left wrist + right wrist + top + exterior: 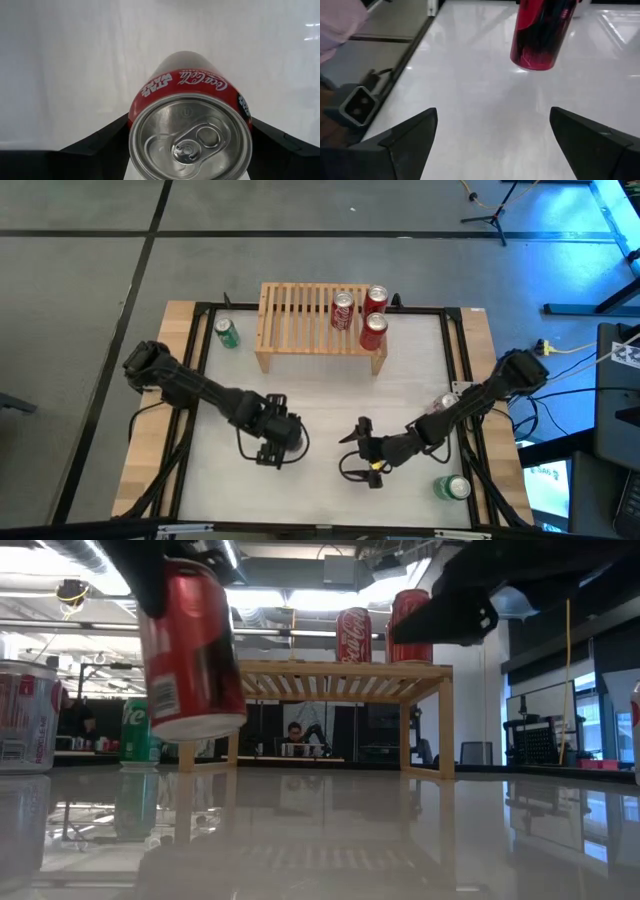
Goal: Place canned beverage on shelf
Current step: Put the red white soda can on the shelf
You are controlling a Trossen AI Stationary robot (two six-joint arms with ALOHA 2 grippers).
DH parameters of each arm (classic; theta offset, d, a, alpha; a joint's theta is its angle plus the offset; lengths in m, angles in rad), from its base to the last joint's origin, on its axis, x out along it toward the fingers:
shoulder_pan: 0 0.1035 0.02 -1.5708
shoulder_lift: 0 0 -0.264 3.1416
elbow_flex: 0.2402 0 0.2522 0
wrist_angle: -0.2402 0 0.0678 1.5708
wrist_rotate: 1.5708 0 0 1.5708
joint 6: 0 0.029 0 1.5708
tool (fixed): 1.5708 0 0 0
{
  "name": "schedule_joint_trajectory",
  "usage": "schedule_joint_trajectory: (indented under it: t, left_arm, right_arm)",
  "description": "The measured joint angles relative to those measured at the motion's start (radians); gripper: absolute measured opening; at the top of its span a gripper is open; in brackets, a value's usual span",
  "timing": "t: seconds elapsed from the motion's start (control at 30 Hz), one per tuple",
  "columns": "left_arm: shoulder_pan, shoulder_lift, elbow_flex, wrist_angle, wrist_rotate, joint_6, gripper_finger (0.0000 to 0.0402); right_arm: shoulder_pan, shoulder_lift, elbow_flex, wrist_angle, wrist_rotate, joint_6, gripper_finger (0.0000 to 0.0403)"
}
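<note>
Already your left gripper [272, 442] sits clamped on a red Coca-Cola aluminium can [190, 650], so watch the carry. From the high view, the low light-wood slatted shelf [300, 315] stands at the upper centre of the frame with three red cans [362, 315] crowded on its right end; its left slats are bare. Aim there, because a path toward the right end could knock those cans off. A green can [227, 332] stands on the white worktop [320, 395] just left of the shelf, and could be clipped by a wide swing. Your right gripper [368, 450] waits lower centre, fingers apart, with another green can [453, 487] at the lower right.

From the low view, the held can hangs tilted at the upper left of the frame, clear of the worktop, its base lower than the shelf top. You would, I judge, need more height or it will strike the shelf's front edge.

From the left wrist view, the can fills the centre, lid toward the camera, dark fingers [95, 145] pressing either side. Being tilted, it could topple when released.

From the right wrist view, the fingers [405, 137] stand wide with nothing between, the held can at the upper right.
</note>
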Motion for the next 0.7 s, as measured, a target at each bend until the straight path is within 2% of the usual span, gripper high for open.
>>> schedule_joint_trajectory:
  t: [0.23,0.57,0.7]
  left_arm:
    - [0.03,0.0,0.0,0.051,-0.001,0.096,0.0284]
    - [0.033,0.04,0.002,0.112,-0.023,0.152,0.0285]
    - [0.029,0.067,0.002,0.121,-0.023,0.169,0.0285]
  right_arm:
    - [-0.005,0.04,0.0,0.078,0.053,-0.036,0.0381]
    - [-0.09,0.12,-0.001,0.17,0.017,-0.047,0.0381]
    - [-0.116,0.165,-0.002,0.259,0.049,-0.079,0.0381]
